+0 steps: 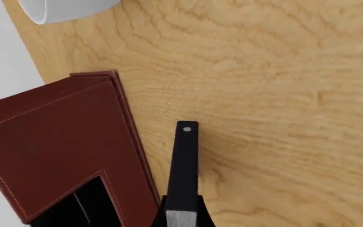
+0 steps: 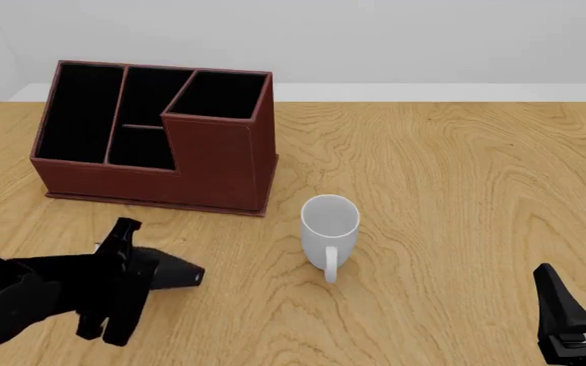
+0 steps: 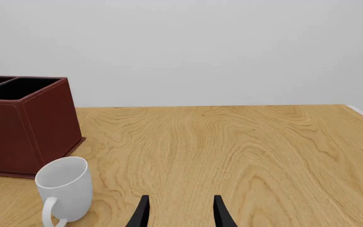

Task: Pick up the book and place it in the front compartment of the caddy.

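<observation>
The black book (image 2: 176, 274) sticks out of my left gripper (image 2: 156, 273) at the near left of the table, its tiny white spine mark facing right. In the left wrist view the book (image 1: 185, 165) shows edge-on, held above the wood beside a corner of the caddy (image 1: 55, 132), with the left gripper (image 1: 183, 215) shut on it. The red-brown caddy (image 2: 222, 171) stands at the far left; its front compartment (image 2: 143, 149) is the small low cell facing me. My right gripper (image 2: 583, 301) is at the near right, and the right wrist view shows that gripper (image 3: 181, 213) open with nothing between its fingers.
A white mug (image 2: 330, 225) stands upright at mid-table, handle toward me, right of the caddy; the same mug (image 3: 64, 189) shows in the right wrist view, and the mug (image 1: 62, 9) again at the left wrist view's edge. The table's left edge (image 1: 17, 52) runs near the caddy.
</observation>
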You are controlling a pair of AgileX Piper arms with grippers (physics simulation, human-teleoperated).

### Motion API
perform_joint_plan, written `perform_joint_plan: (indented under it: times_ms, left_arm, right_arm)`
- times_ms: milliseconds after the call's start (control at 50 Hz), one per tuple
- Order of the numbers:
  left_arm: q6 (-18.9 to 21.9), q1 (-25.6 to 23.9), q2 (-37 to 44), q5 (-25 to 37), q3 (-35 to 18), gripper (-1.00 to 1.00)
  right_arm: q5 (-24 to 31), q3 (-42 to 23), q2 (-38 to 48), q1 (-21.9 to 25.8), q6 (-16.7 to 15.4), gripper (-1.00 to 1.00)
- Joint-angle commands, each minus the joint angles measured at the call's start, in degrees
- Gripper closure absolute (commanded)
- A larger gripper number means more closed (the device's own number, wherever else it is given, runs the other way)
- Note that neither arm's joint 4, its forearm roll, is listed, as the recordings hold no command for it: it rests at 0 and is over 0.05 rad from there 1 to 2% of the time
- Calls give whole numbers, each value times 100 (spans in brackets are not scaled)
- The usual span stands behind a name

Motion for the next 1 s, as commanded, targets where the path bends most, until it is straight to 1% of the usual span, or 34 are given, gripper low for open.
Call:
perform_joint_plan:
  times_ms: [20,40,80,100,140,180,260,300,380,480,520,540,580,640,660,680,700,720,780,800,880,940,980,1000]
  left_arm:
    - [-97,-51,-241,-338,351,100]
    - [-93,-45,-250,-450,384,100]
    - [-174,-47,-331,-431,387,100]
    - [-109,-58,-450,-536,474,100]
    - [-153,-65,-558,-571,455,100]
    - [-71,42,-646,-793,431,100]
    - [-244,12,-1009,-664,253,100]
    - [-192,69,-1319,-550,326,100]
    - [-226,216,-1677,-417,299,100]
    - [-224,305,-2360,206,235,100]
    - [-88,494,-2628,450,254,100]
    - [-62,610,-2726,556,180,100]
    - [-22,634,-2893,754,115,100]
    - [98,804,-3114,1109,-3,100]
    - [242,933,-3227,1217,-67,100]
    - [242,943,-3227,1230,-127,100]
    - [283,990,-3301,1454,-292,100]
    - [340,1006,-3338,1458,-296,100]
    - [449,1140,-3376,1660,-533,100]
    - [547,1218,-3390,1625,-527,100]
    - [589,1262,-3354,1723,-718,100]
    - [663,1291,-3292,1618,-787,100]
    - [714,1400,-3179,1425,-794,100]
    - [729,1418,-3171,1442,-781,100]
  right_arm:
    - [-1,0,2,0,0,-100]
    - [-1,0,1,0,0,-100]
    - [0,0,-1,0,0,-100]
    - [0,0,0,-1,1,-100]
    - [1,0,-2,0,-1,-100]
    - [0,0,-1,0,0,-100]
    - [-2,0,3,0,-1,-100]
    - [1,0,-1,1,0,-100]
    - [-2,0,3,0,1,-100]
    - [0,0,0,0,-2,-100]
    - [0,0,-1,1,0,-100]
    - [1,0,-2,0,0,-100]
    - [0,0,0,-1,1,-100]
    - [1,0,-2,-1,-1,-100]
    - [0,0,-1,0,0,-100]
    - [1,0,-2,0,0,-100]
    - [0,0,0,-1,0,-100]
    - [1,0,-2,0,0,-100]
    - [-1,0,2,1,0,-100]
    - [1,0,-2,0,0,-100]
    - [0,0,-1,1,1,-100]
    - [0,0,0,1,-1,-100]
    - [1,0,-1,-2,1,-100]
    - [-1,0,2,0,0,-100]
